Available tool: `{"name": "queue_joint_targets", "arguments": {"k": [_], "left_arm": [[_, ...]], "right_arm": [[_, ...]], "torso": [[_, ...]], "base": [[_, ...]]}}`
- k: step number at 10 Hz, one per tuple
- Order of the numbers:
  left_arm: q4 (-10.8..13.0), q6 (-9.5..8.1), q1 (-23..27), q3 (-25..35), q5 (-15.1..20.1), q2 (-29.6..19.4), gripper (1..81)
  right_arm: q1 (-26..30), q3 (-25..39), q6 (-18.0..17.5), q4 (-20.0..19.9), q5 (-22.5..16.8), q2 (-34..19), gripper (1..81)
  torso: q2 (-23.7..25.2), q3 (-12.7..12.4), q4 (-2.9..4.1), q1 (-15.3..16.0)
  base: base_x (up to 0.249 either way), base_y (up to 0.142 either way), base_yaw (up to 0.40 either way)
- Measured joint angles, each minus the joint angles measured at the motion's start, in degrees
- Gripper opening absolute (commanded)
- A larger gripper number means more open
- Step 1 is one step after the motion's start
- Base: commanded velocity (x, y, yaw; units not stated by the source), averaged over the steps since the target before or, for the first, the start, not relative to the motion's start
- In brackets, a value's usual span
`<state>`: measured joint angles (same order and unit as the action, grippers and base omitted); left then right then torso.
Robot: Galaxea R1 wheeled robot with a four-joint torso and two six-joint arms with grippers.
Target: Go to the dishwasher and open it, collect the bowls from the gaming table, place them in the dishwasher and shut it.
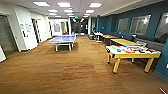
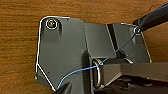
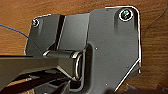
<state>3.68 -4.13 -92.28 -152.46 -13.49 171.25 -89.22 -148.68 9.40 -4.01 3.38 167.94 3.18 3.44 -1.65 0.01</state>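
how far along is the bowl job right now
Early. The bright plastic bowls, green and blue among them, still sit on the white-topped, yellow-edged gaming table ahead to the right, so collecting is left. The wrist views show a brown wood-grain surface under the arms. No dishwasher is visible, so its state can't be judged; loading and closing remain.

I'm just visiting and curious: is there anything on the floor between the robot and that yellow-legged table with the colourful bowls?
Nothing visible: open brown floor runs up to the gaming table with its bowls.
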Motion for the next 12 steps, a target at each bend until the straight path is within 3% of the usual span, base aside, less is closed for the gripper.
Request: {"name": "queue_joint_targets", "arguments": {"k": [12], "left_arm": [[0.0, 0.0, 0.0, 0.0, -0.23, 0.0, 81.1]], "right_arm": [[0.02, -0.26, 0.0, -0.06, 0.0, 0.26, 81.1]], "torso": [[0.0, 0.0, 0.0, 0.02]], "base": [[0.278, 0.0, 0.0]]}}
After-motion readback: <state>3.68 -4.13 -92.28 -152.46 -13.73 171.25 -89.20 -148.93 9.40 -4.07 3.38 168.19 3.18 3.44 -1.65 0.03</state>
